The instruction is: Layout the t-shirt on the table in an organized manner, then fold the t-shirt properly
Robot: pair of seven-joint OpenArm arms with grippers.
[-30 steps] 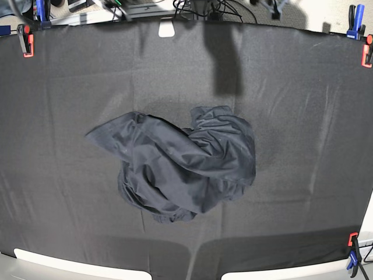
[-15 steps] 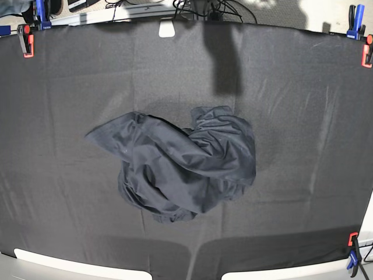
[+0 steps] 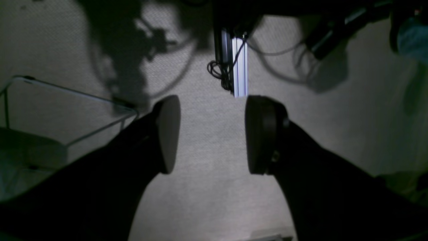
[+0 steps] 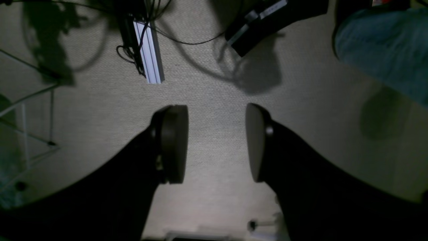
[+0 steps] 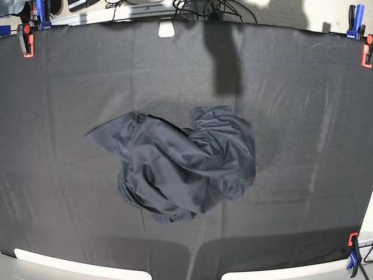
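Note:
The t-shirt (image 5: 180, 163) lies crumpled in a dark navy heap near the middle of the table (image 5: 303, 116), one flap reaching out to the left. Neither arm shows in the base view. In the left wrist view my left gripper (image 3: 209, 134) stands open over pale carpet, nothing between its pads. In the right wrist view my right gripper (image 4: 215, 144) is open too, also above carpet and holding nothing. The shirt and table are out of both wrist views.
Red and blue clamps (image 5: 26, 38) (image 5: 355, 26) (image 5: 353, 251) grip the cloth at the table's corners. A white tag (image 5: 166, 29) sits at the far edge. On the floor lie cables and an aluminium rail (image 4: 148, 50), a wire frame (image 3: 67, 100), and a denim-clad leg (image 4: 384, 47).
The shirt and table look the same. Only things beyond the far table edge shifted slightly.

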